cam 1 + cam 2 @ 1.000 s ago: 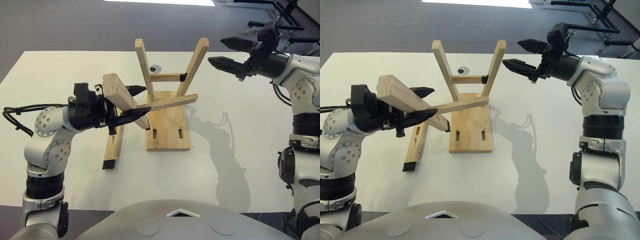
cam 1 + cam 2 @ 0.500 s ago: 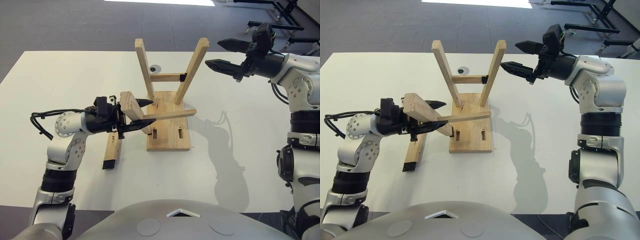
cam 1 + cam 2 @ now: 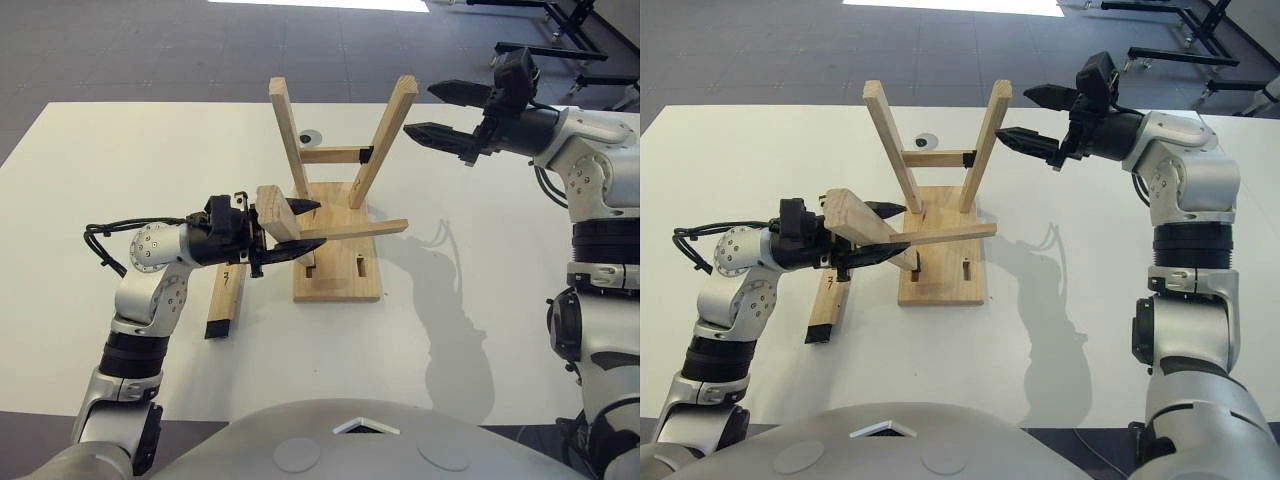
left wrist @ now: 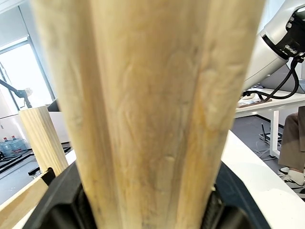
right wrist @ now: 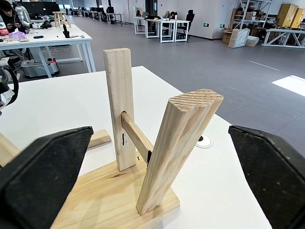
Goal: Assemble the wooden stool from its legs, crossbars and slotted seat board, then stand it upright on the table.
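Centre-left, the left claw [image 3: 300, 228] clamps a wooden leg [image 3: 273, 212] at the seat board's [image 3: 340, 282] left edge; upper right, the right claw [image 3: 420, 110] gapes open beside a standing leg [image 3: 385, 140].

Left wrist view: the pale square wooden leg [image 4: 152, 114] held in my left gripper [image 3: 305, 227] is cut off at both ends. Eye views: its lower end partly covers a slot in the flat wooden seat board [image 3: 340, 285]; whether it is seated cannot be told. Right wrist view: the black fingers [image 5: 43, 176] of my right gripper [image 3: 418, 108] are blurred and cropped. The small round disc [image 3: 312, 137] beyond is too small to identify.
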Motion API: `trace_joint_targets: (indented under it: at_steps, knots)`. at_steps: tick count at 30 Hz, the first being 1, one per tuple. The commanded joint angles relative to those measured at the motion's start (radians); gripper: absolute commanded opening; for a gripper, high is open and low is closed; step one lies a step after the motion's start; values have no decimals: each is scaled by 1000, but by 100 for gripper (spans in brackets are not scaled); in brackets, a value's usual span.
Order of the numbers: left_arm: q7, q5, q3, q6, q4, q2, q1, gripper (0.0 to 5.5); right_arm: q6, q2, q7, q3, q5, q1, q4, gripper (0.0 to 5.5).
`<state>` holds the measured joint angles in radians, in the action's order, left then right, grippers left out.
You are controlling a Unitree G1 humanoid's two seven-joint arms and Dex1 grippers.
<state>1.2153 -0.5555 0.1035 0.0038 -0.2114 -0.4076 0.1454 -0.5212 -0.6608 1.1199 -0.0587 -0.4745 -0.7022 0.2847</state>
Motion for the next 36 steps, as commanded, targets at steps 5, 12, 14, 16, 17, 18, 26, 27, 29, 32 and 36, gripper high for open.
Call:
trace_joint_targets:
  at_steps: [5,12,14,16,17,18,26,27,29,32,36]
  knots:
    - [6,16,7,-14,21,-18,8,204,77,145,-263,-179,-57,-40,19,524]
    - [20,2,0,-9,8,-50,-13,204,91,219,-404,-235,-93,92,-131,524]
    - [23,2,2,-14,12,-56,-18,204,143,286,-509,-254,-72,160,-193,524]
    - [24,3,5,-20,14,-58,-24,204,179,331,-578,-256,-58,223,-252,524]
    - [24,5,8,-23,15,-58,-28,204,182,343,-594,-254,-61,247,-277,524]
    - [23,6,10,-24,16,-58,-32,204,187,349,-601,-248,-63,263,-293,524]
    - [19,3,22,-7,-20,-74,-23,204,192,335,-594,-232,-69,254,-277,524]
    - [15,-3,21,0,-30,-73,-19,204,196,336,-595,-230,-65,249,-271,524]
    - [14,-9,26,18,-42,-79,-12,204,202,335,-593,-223,-62,239,-263,524]
    - [25,10,43,21,-29,-87,-24,204,207,331,-592,-219,-67,220,-247,524]
    - [7,5,53,56,-26,-91,-38,204,212,325,-585,-216,-65,202,-225,524]
